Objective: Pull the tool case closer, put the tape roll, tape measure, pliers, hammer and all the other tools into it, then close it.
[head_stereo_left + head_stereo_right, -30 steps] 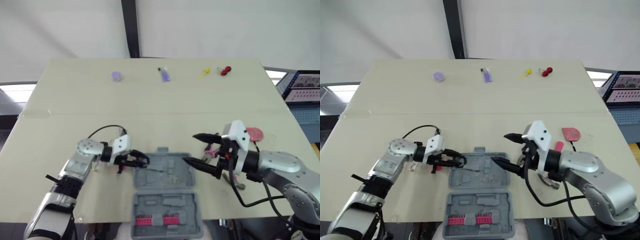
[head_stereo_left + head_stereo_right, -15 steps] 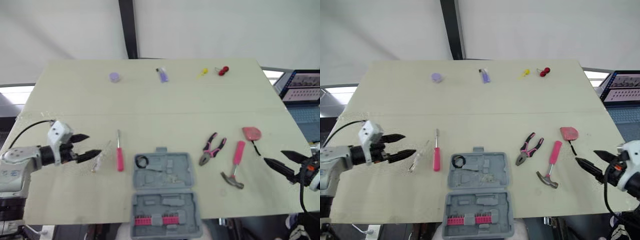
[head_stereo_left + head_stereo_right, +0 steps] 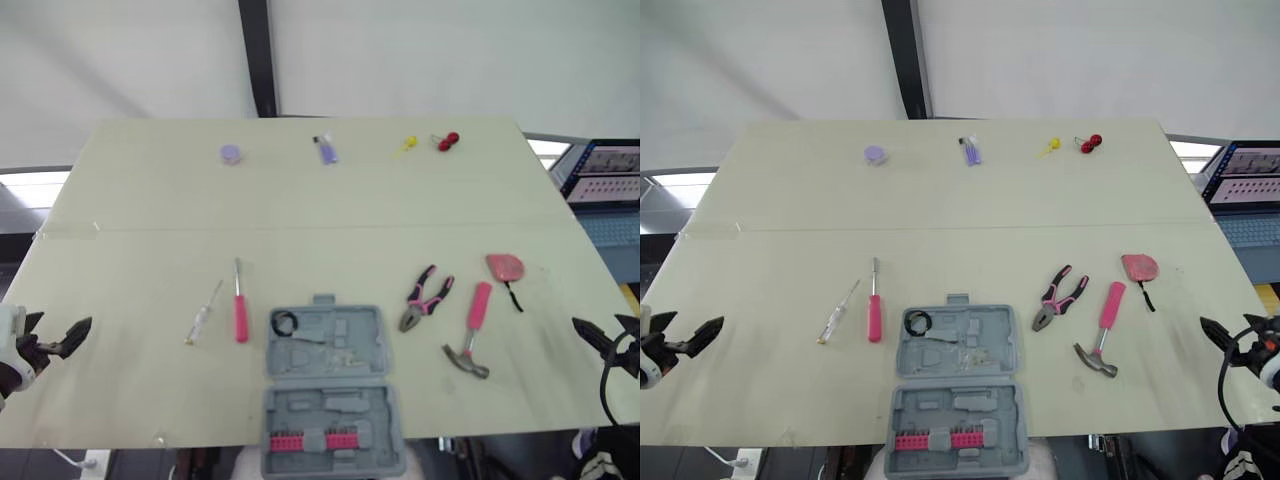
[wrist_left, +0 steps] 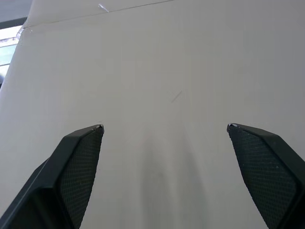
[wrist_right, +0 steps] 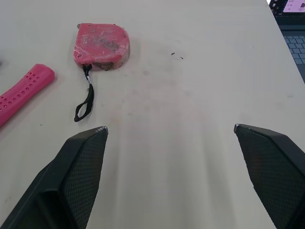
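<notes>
Though agape, both end effectors empty

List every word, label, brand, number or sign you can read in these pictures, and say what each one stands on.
No text can be read in any of these views.
Laptop screen past the table's right edge: rows of content, too small to read.
Tape measure: pink face is worn and smudged, no legible label.
Tool case: grey moulded tray, no lettering that can be made out.

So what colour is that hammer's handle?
Bright pink. The hammer shows best in the right eye view.
</notes>
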You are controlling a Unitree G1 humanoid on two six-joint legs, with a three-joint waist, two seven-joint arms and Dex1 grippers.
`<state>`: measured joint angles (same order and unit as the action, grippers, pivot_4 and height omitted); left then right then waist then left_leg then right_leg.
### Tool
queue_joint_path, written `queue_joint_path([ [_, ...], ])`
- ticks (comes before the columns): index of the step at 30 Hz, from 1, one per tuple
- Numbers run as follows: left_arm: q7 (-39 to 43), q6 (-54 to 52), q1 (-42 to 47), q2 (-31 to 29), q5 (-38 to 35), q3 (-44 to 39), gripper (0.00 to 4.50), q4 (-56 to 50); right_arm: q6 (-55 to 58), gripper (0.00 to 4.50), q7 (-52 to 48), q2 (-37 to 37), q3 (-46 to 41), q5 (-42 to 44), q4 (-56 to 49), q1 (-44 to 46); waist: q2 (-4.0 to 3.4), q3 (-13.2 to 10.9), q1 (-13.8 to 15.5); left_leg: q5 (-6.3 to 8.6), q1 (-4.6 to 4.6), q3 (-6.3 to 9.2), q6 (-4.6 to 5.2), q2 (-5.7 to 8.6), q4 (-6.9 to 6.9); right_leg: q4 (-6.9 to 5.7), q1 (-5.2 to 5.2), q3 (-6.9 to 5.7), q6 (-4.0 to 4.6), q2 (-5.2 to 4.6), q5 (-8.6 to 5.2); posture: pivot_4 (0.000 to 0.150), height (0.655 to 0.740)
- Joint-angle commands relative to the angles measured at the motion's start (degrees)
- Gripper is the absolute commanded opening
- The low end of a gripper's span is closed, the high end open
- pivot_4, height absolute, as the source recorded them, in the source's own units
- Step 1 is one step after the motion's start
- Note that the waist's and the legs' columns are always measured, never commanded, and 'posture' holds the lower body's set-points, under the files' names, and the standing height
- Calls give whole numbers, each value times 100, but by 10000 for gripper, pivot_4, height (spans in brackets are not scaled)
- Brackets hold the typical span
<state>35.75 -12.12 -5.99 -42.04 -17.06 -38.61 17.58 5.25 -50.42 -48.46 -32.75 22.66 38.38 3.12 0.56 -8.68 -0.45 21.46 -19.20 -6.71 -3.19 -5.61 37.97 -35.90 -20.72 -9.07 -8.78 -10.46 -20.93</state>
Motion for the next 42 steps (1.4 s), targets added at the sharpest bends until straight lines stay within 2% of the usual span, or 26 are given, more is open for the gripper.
queue_joint_path([
  [1, 32, -34, 2, -15, -135, 73, 44493, -393, -107, 45000, -132, -138, -49, 37, -105, 17, -1, 0, 7, 0, 0, -1, 0, 0, 0, 0, 0, 0, 0, 0, 0, 1500, 7400],
  [5, 376, -490, 281, 42, -332, 774, 44493, -1096, 403, 45000, -246, 22, 83, 286, -995, -180, -3, 1, 31, 0, -1, 0, 0, 1, 0, 0, 1, 0, 0, -1, 0, 1500, 7400],
  [10, 716, -846, 895, 194, -405, 1841, 44493, -1808, 868, 45000, 291, 357, 408, 141, -1900, -181, -1, 4, 26, 0, -2, 2, 0, 1, 7, -2, 3, 0, 0, 0, 0, 1500, 7400],
  [15, 1552, -756, 1805, 539, -134, 3725, 44493, -2463, 1139, 45000, 1119, 626, 912, -412, -2056, 135, -8, 6, 44, 0, -4, 1, 0, 3, 11, -3, 4, 0, 0, -1, 0, 1500, 7400],
  [20, 1884, -517, 2718, 1149, -73, 4577, 44493, -2304, 1357, 45000, 1502, 812, 1098, -487, -2111, 409, -9, 6, 29, 0, -5, 2, 0, 3, 17, -4, 1, -3, 0, 1, 0, 1500, 7400],
  [27, 1948, -106, 3194, 1839, 253, 5275, 44493, -2001, 1473, 45000, 1856, 981, 1273, -669, -1664, 965, -17, 10, 17, 0, -3, 1, 1, 3, 22, -2, 3, -3, 0, 1, 0, 1500, 7400],
  [33, 1701, -73, 3266, 2237, 381, 5401, 44493, -2019, 1551, 45000, 2036, 956, 1384, -833, -1221, 1329, -18, 10, 39, 0, -7, 5, 1, 4, 29, -2, 6, -3, 0, -1, 0, 1500, 7400],
  [39, 1590, -132, 3206, 2360, 445, 5457, 44493, -2133, 1548, 45000, 2048, 952, 1378, -866, -1140, 1396, -18, 10, 22, 0, -6, 6, 1, 4, 29, -1, 8, -4, -1, 0, 1, 1500, 7400],
  [42, 1583, -106, 3157, 2341, 463, 5489, 45000, -2139, 1592, 36649, 2050, 929, 1322, -841, -1184, 1383, -18, 10, 25, 0, -6, 6, 1, 4, 29, -1, 8, -4, -1, 0, 1, 1500, 7400],
])
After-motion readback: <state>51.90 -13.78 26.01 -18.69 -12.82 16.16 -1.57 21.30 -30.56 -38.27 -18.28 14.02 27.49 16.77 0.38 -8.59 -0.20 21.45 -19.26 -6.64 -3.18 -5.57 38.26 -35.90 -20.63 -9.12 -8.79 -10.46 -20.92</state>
